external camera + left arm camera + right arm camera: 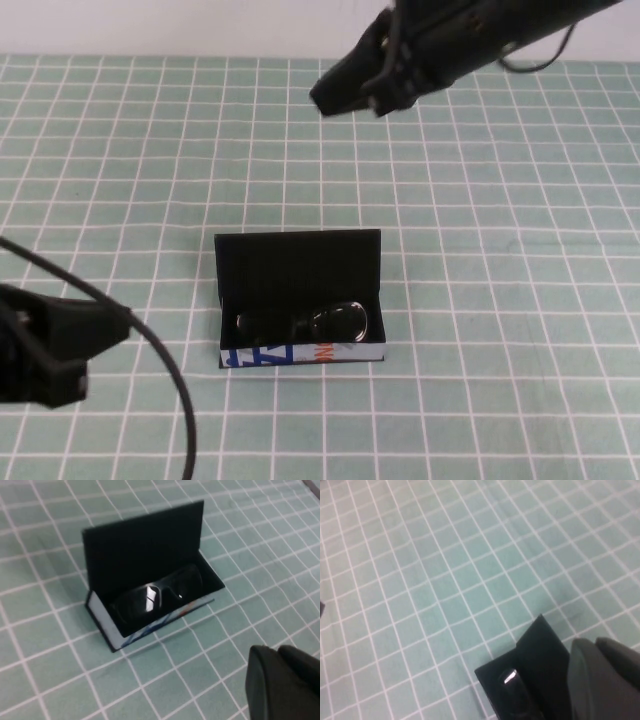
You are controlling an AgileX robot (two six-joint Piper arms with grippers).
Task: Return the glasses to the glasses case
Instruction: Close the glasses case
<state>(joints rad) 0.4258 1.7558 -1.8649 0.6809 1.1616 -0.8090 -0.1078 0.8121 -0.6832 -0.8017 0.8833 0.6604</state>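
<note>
My glasses case stands on the table, which is covered with a green cloth ruled in white squares. The case sits a little toward my near side of the middle, its flat lid hinged up and standing nearly upright at the far edge. The white front edge with blue and orange print faces me.

The glasses lie inside the open case, down in the black tray. In the high view one lens rim catches the light near the right end of the tray; from my left wrist view the dark lenses show a bright glint and the frame runs along the length of the case.

My right tool hangs in the air over the far side of the table, beyond the case and well apart from it. It is clenched and holds nothing. In my right wrist view a corner of the case shows just past the tool's dark body.

My left tool hangs well above the table at the near left, well apart from the case and touching nothing I can see. It is clenched and holds nothing
</note>
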